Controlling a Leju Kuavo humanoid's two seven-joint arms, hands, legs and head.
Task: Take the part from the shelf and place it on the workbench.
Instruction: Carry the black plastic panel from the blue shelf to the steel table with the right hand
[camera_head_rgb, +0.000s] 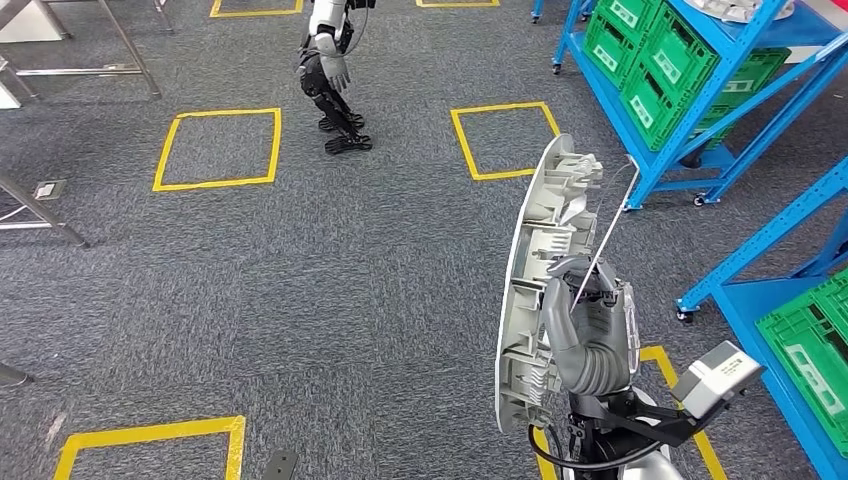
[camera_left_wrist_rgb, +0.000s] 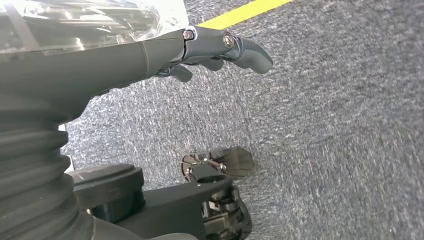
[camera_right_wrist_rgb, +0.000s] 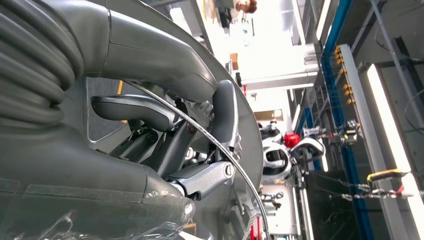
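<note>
Gripping the long curved white moulded-plastic part (camera_head_rgb: 540, 280) upright, long axis vertical, the right hand (camera_head_rgb: 588, 335) has its fingers (camera_right_wrist_rgb: 155, 112) closed on the ribbed inner side; left hand (camera_left_wrist_rgb: 200, 50) hangs empty, fingers apart, over grey carpet (camera_head_rgb: 350, 280)

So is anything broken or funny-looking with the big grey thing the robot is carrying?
Nothing looks broken. The right robot hand holds the grey part upright on its edge, ribbed inside facing the hand. A thin wire sticks up from it at a slant, which looks a bit odd, but I cannot tell if it belongs there.
</note>
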